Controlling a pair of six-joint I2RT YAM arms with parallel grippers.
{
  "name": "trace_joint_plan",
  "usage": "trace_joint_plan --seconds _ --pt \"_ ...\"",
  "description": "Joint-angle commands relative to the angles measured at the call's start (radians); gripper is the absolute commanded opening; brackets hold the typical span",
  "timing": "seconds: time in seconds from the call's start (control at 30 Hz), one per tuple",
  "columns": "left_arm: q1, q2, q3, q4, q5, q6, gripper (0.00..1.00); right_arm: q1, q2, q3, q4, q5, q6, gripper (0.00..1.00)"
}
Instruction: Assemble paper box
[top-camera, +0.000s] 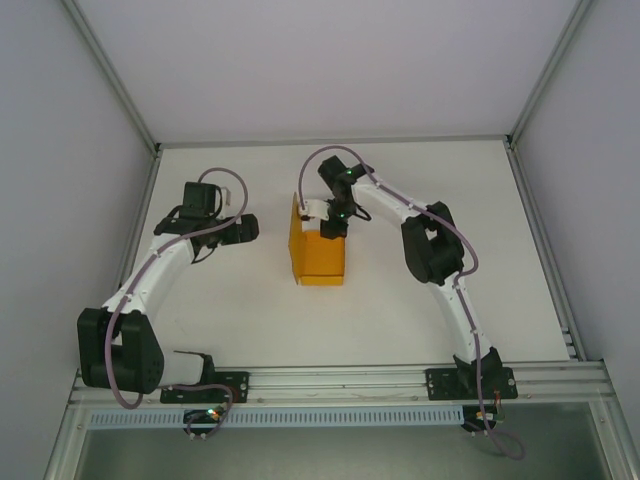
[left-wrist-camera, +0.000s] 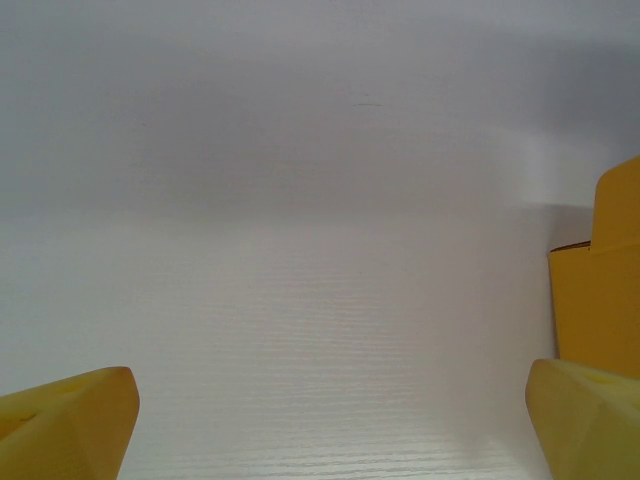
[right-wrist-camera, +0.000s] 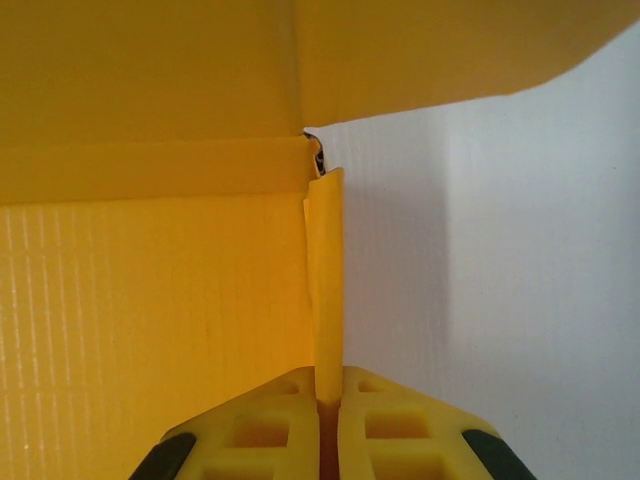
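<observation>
White table (top-camera: 250, 320), pale grey walls (top-camera: 60, 150), orange paper box (top-camera: 318, 255) mid-table

The paper box (top-camera: 318, 258) is bright orange-yellow with faint pale ribbing. The table (top-camera: 260, 310) is white with fine grain lines. The left arm (top-camera: 150, 272) is white and black, its fingers (left-wrist-camera: 70, 420) yellow

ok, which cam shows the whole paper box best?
Top external: whole paper box mid-table, right tool at its far edge. Right wrist: close-up of one wall pinched in that tool. Left wrist: a strip of it at frame right.
</observation>
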Motion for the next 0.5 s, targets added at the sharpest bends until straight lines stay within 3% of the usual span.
trace_joint_plan --seconds 0.0,0.2,0.47 --pt "0.008 -0.013 0.023 -0.013 -0.013 -0.012 1.00 0.032 0.000 -0.076 0.027 0.193 0.054 0.05" --pt "0.008 -0.022 0.020 -0.018 -0.022 -0.013 1.00 0.061 -0.015 -0.158 0.085 0.367 0.099 0.07" --pt "-0.004 -0.028 0.019 -0.023 -0.032 -0.015 1.00 0.073 -0.017 -0.184 0.077 0.473 0.092 0.09"
